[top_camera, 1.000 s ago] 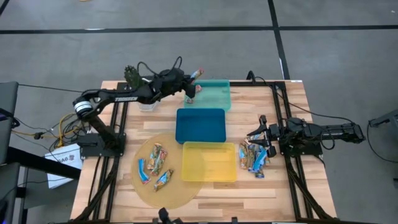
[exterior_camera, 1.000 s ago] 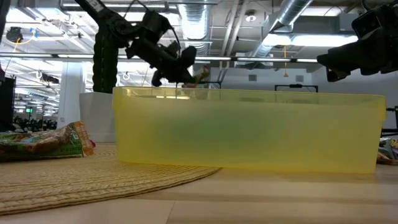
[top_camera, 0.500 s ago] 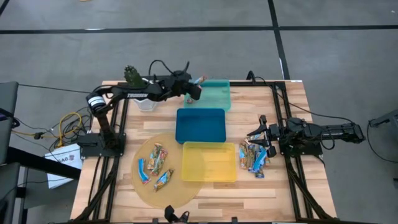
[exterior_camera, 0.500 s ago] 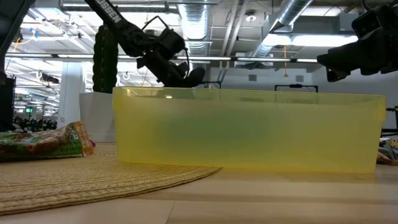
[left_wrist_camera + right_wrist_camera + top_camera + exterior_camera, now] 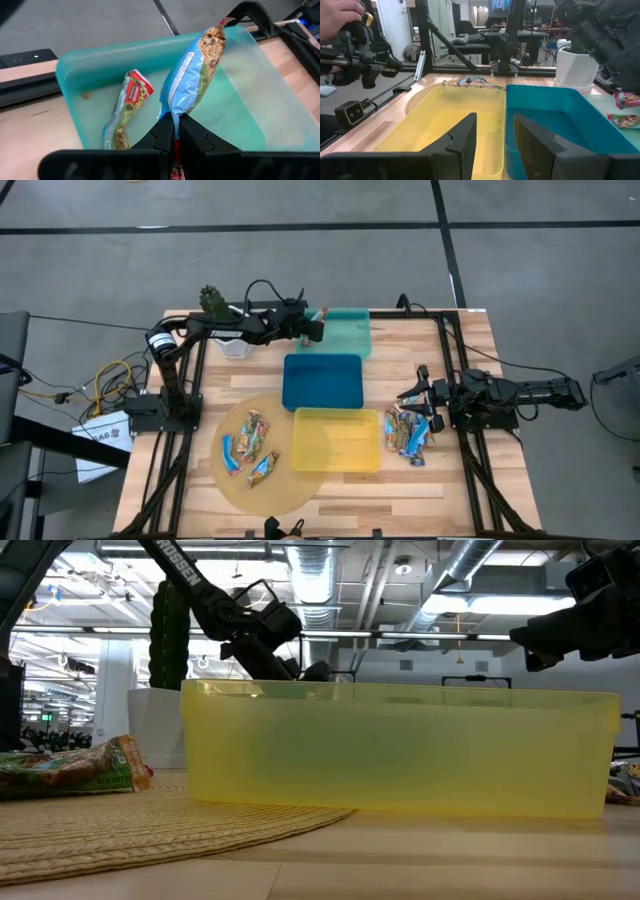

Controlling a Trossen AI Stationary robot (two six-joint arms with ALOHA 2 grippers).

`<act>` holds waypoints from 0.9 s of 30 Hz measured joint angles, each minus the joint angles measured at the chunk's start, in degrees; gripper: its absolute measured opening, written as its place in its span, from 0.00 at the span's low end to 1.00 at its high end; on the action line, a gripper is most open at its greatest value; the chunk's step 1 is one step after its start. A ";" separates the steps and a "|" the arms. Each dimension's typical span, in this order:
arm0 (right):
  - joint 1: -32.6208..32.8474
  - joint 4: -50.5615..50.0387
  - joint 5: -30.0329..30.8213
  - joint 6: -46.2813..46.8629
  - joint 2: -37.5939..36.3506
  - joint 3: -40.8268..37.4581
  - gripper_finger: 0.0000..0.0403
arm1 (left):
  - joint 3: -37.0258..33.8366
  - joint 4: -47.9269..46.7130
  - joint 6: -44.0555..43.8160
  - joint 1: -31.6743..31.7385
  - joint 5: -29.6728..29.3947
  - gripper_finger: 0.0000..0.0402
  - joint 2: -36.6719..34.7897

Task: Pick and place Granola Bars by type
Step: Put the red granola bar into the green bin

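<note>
Surface: wooden table [image 5: 470,470] is carrying three trays, a round woven mat [image 5: 235,480] and a potted plant [image 5: 212,302]; an open workshop is showing behind.
Left gripper [image 5: 175,131]: jaws are pinching shut on the end of a blue-white granola bar [image 5: 192,75], which is hanging over the teal tray [image 5: 240,100].
Tray contents: another bar [image 5: 126,107] is lying inside already.
Advice: lowering further before letting go, and dropping beside the lying bar, looks wise.
Right gripper [image 5: 492,135]: it is waiting, fingers parted and empty, near a bar pile [image 5: 407,430] beside the yellow tray [image 5: 336,440].
Remaining: more bars [image 5: 248,442] are lying on the mat.
Room: a person's hand [image 5: 337,15] is showing at the near edge.
</note>
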 joint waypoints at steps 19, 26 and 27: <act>0.02 0.00 0.00 0.00 0.00 0.00 0.31 | 0.00 -0.67 -1.85 -0.11 -0.38 0.22 -0.02; 0.02 0.00 0.02 0.00 0.00 0.00 0.31 | -0.02 0.89 2.79 -0.70 -0.12 0.23 -0.04; 0.02 0.00 0.02 0.00 0.00 0.00 0.31 | -0.02 1.64 3.70 -0.91 -0.04 0.23 -0.06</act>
